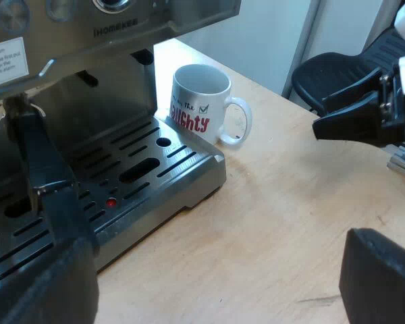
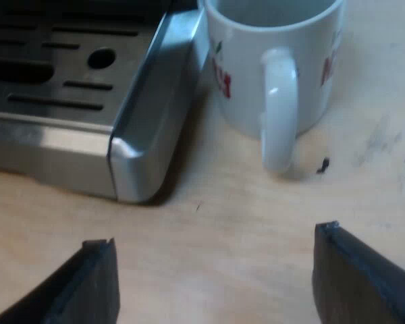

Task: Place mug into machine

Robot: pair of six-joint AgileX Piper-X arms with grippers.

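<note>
A white mug (image 1: 201,101) with red lettering stands upright on the wooden table, close beside the corner of the espresso machine's drip tray (image 1: 189,169). It looks empty. My left gripper (image 1: 192,179) is open, one finger over the tray and the other over bare table, short of the mug. My right gripper (image 1: 354,121) hovers off the mug's handle side, apart from it. In the right wrist view the mug (image 2: 277,61) turns its handle (image 2: 280,115) toward my right gripper (image 2: 216,246), which is open, low over the table, with nothing between its fingers.
The espresso machine (image 1: 88,67) rises over the slotted tray, whose metal corner (image 2: 145,142) lies next to the mug. A black chair (image 1: 337,74) stands beyond the table edge. Bare wooden table (image 1: 277,216) stretches between the grippers and the mug.
</note>
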